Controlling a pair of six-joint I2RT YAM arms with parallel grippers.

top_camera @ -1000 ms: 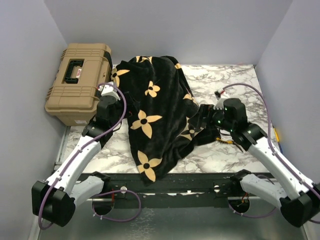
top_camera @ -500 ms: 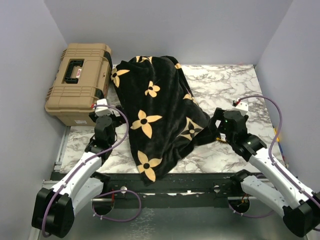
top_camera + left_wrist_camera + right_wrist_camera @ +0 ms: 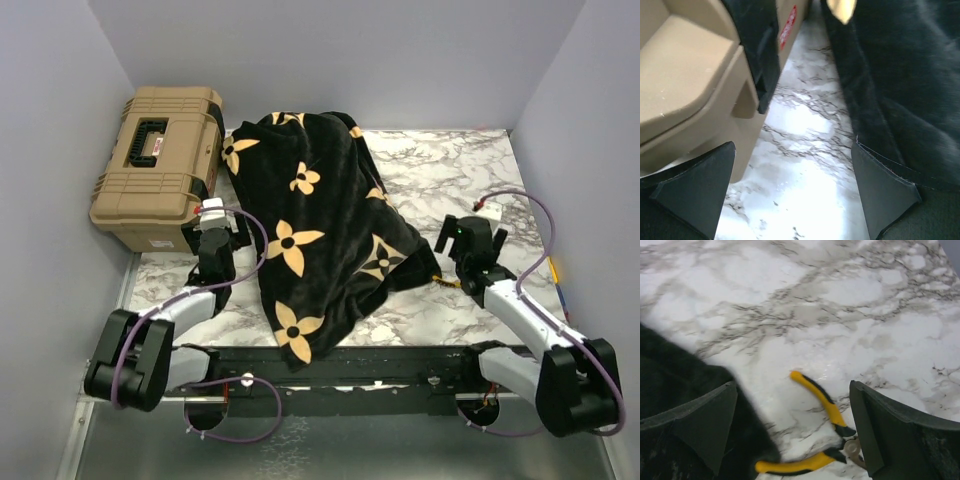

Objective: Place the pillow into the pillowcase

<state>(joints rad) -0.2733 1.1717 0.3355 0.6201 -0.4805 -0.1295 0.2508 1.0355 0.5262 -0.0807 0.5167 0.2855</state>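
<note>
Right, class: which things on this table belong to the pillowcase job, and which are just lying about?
Belongs to the job: pillowcase, heaped up, no pillow surface showing; left gripper and right gripper, both open and empty.
Lying about: tan toolbox; yellow-handled pliers on the marble table.

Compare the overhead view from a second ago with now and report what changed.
The left hand drew back toward the near edge, away from the pillowcase's left side, and now sits open beside the toolbox. The right hand likewise came off the right side and is open above the pliers, holding nothing. The pillowcase's right edge settled slightly; otherwise it and the toolbox lie as before.
</note>
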